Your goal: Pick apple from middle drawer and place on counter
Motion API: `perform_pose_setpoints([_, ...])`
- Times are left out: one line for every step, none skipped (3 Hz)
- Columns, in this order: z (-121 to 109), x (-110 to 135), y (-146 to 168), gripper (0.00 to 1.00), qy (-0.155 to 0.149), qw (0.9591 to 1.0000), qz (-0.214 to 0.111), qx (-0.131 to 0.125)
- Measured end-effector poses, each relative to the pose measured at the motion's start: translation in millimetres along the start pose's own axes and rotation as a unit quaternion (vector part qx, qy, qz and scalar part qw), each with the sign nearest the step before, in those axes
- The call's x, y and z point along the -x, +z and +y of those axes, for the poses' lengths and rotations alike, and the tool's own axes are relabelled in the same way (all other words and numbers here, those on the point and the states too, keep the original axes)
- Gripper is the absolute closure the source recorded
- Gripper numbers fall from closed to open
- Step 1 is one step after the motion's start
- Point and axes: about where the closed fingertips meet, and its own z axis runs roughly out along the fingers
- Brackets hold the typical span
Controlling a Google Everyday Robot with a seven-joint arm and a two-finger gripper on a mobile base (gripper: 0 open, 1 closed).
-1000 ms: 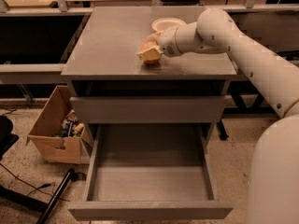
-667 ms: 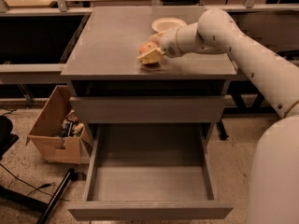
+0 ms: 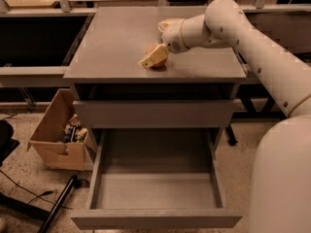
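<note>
While on counter (image 3: pixel 112 42), hand (image 3: pixel 155 58) around apple (image 3: pixel 164 62).

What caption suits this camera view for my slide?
Gripper at the apple on the counter, with the middle drawer pulled out and empty below.

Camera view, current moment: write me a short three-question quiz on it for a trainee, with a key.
1. True or false: the middle drawer is pulled open with nothing visible in it.
2. The apple is: A) in the drawer, B) at the pincer over the counter, C) on the floor.
3. What sits on the counter behind the arm?
Key: 1 true; 2 B; 3 the white bowl.
</note>
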Motion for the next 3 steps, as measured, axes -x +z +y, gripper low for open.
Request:
perform_pose_setpoints([-6, 59, -23, 0.0, -0.037, 0.999, 0.018, 0.018])
perform_pose_setpoints([-15, 130, -92, 0.0, -0.102, 0.9887, 0.109, -0.009])
perform_pose_setpoints([2, 147, -159, 0.0, -0.135, 0.9712, 0.196, -0.017])
